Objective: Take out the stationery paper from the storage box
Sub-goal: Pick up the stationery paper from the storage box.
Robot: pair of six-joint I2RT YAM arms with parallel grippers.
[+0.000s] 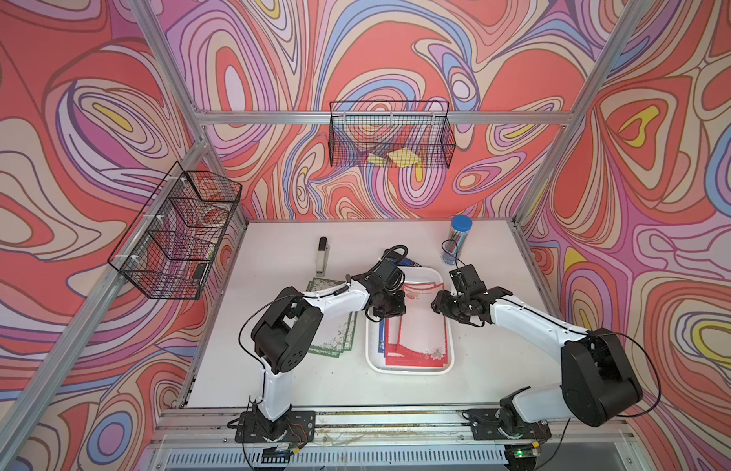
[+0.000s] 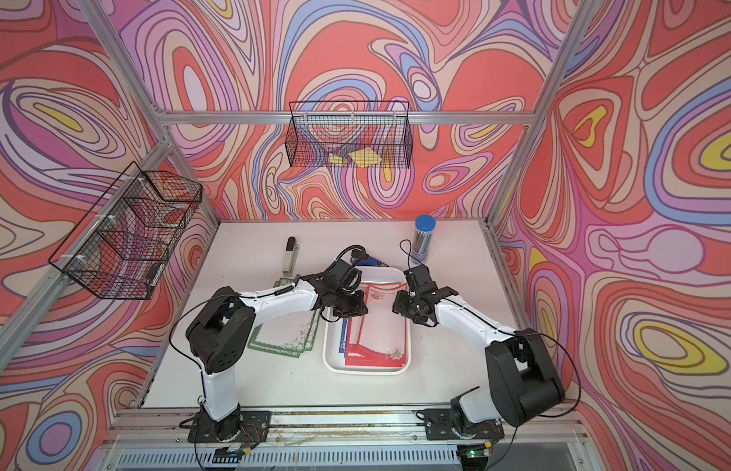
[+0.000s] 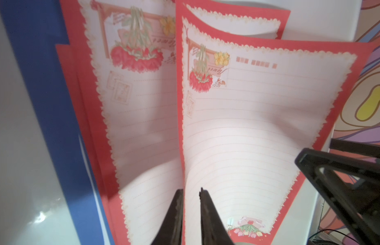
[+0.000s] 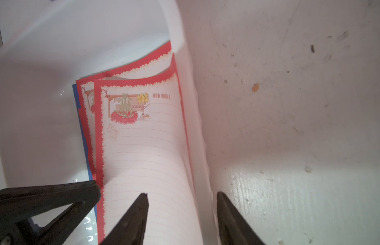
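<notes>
The white storage box (image 1: 408, 369) (image 2: 366, 370) sits mid-table and holds red-bordered stationery paper (image 1: 421, 330) (image 2: 380, 330) over blue-bordered sheets (image 1: 381, 342) (image 3: 47, 106). The top red sheet (image 3: 259, 127) (image 4: 146, 159) is bowed upward. Over the box's left side, my left gripper (image 1: 390, 310) (image 3: 191, 191) has its jaws narrowed to a small gap. That sheet's raised red edge stands in the gap, against one finger. My right gripper (image 1: 437, 304) (image 4: 181, 194) is open. One of its fingers is over the sheet, the other outside the box's right wall (image 4: 195, 127).
Green-bordered sheets (image 1: 335, 342) lie on the table left of the box, partly under my left arm. A stapler (image 1: 322, 255) and a blue-lidded jar (image 1: 457, 238) stand at the back. Two black wire baskets (image 1: 176, 232) (image 1: 390, 134) hang on the frame; one holds yellow notes (image 1: 394, 157).
</notes>
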